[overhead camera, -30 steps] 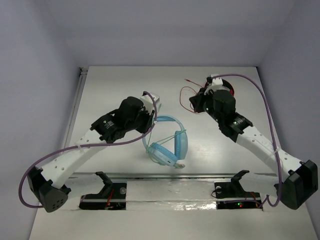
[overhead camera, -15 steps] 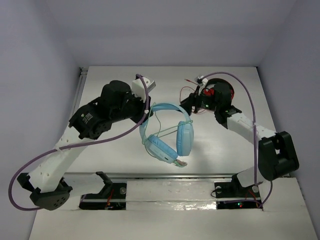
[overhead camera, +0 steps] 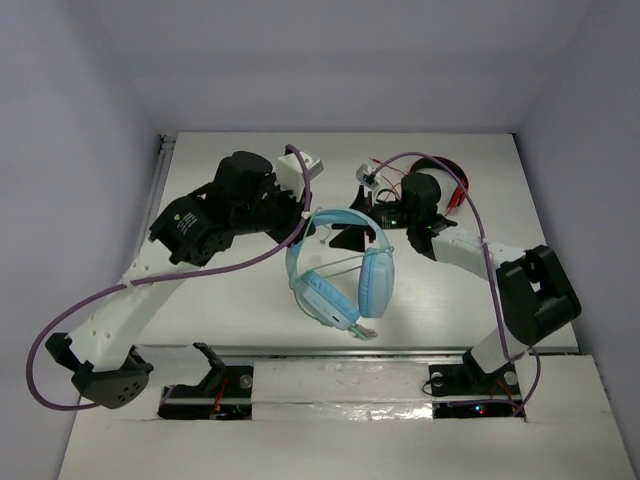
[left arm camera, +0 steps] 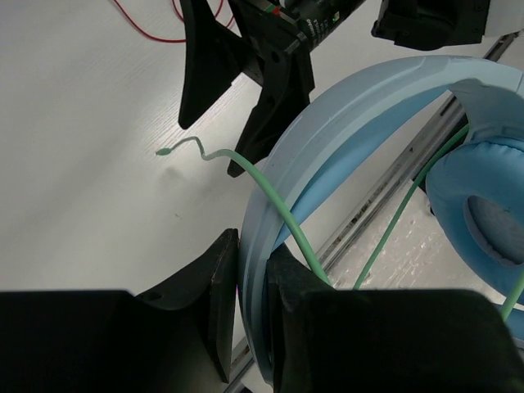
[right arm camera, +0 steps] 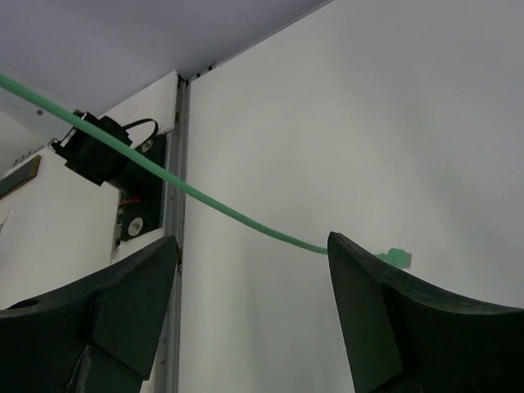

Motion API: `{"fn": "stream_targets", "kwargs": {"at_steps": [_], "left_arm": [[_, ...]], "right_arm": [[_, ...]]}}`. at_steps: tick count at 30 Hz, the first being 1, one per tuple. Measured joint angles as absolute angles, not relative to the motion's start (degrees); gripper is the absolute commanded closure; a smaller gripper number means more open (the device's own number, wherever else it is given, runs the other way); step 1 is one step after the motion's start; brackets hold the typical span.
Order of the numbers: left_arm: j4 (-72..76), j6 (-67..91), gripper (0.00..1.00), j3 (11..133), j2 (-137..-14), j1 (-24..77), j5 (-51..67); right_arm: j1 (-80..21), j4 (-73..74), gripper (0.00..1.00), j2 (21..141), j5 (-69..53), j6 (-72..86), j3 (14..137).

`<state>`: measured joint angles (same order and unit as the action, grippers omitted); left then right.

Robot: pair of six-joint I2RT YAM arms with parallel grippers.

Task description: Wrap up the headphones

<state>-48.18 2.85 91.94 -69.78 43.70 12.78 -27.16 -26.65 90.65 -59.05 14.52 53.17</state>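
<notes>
Over white table, left gripper clamped the headphones; right gripper, spread wide, needed centring on cable before closing.

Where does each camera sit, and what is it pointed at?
Top external: above and behind the bases, looking down at the table, left arm, right arm and headphones.
Left wrist: on the left arm, looking along the left tool pinching the headband.
Right wrist: on the right arm, looking past the open right tool at the cable.
Shared: both wrist views show the cable's tip.
</notes>
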Motion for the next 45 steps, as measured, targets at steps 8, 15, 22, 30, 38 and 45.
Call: {"fn": "stream_targets", "kwargs": {"at_steps": [8,15,22,30,38,45], "left_arm": [[-48.18,2.90,1.00,91.94,-69.63,43.70,15.09],[-48.18,2.98,1.00,91.94,-69.30,43.66,15.66],[-48.16,3.05,1.00,91.83,-67.79,43.64,15.38],[-48.25,2.98,1.00,91.50,-65.32,43.64,14.06],[-48.18,3.05,1.00,89.78,-65.04,43.64,8.82],[-48.18,3.16,1.00,88.60,-65.47,43.59,2.07]], "right_arm": [[-27.70,-29.08,0.20,91.33,-58.52,16.19,54.19],[-29.93,-29.12,0.65,91.55,-58.57,15.40,55.57],[-30.48,-29.32,1.00,91.07,-50.11,17.85,55.44],[-28.95,-29.19,1.00,80.71,-25.50,22.13,52.80],[-25.43,-26.55,1.00,68.75,-11.44,23.35,51.09],[-25.47,-22.44,1.00,60.95,-7.97,22.37,50.65]]}}
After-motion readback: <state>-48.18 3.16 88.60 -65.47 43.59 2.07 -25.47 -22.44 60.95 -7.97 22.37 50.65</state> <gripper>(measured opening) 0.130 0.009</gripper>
